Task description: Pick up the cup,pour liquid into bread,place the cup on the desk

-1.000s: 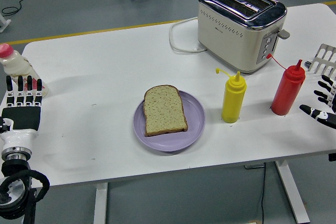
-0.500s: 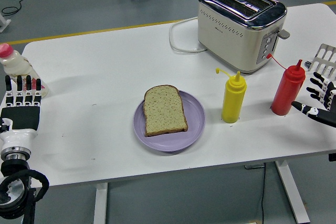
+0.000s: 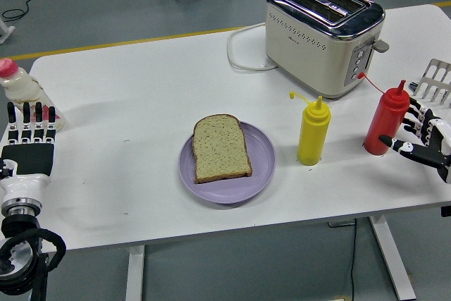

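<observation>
While the right hand (image 3: 421,139) reaches with spread, empty fingers (image 3: 392,144) beside the red plastic squeeze bottle (image 3: 385,119), right of the round purple plate (image 3: 262,167) on the white counter (image 3: 141,103), nothing is lifted or poured onto the bread slice (image 3: 221,147) yet.

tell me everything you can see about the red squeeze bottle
The red squeeze bottle is glossy plastic by its look, with a rounded body, a pointed nozzle cap and a thin red tether curving up from its tip. It stands upright near the white table's right edge, in front of the toaster and right of the yellow bottle. The right robot hand is open beside it, thumb reaching its base; contact cannot be told.
</observation>
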Controlling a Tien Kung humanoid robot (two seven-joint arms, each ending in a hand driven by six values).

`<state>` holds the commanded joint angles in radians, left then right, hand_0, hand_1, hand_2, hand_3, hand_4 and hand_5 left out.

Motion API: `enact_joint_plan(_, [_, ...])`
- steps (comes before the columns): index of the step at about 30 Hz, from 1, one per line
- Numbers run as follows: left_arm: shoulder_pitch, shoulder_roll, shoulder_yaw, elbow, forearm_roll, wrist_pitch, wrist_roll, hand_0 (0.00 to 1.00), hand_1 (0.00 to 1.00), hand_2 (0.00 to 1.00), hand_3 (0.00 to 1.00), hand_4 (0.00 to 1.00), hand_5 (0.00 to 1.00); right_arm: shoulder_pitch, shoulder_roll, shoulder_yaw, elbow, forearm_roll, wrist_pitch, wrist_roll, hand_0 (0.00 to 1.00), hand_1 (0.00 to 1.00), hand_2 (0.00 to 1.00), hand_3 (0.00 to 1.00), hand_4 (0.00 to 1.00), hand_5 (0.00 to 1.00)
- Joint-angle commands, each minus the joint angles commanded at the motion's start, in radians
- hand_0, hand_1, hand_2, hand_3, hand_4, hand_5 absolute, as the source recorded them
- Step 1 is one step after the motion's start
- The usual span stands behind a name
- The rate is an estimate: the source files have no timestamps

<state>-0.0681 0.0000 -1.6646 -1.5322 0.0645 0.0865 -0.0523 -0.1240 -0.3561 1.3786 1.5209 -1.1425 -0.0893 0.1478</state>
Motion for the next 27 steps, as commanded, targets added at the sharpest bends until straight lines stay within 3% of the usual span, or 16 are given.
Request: enact_joint_plan(27, [-0.001, 0.000, -0.005, 0.001, 0.000, 0.000, -0.001, 0.855, 0.865, 0.930, 0.839, 0.669, 0.998, 0.145, 0.048, -0.098, -0.110, 0.038, -0.039, 0.029, 0.946, 0.886, 0.949, 0.998, 0.919, 0.193])
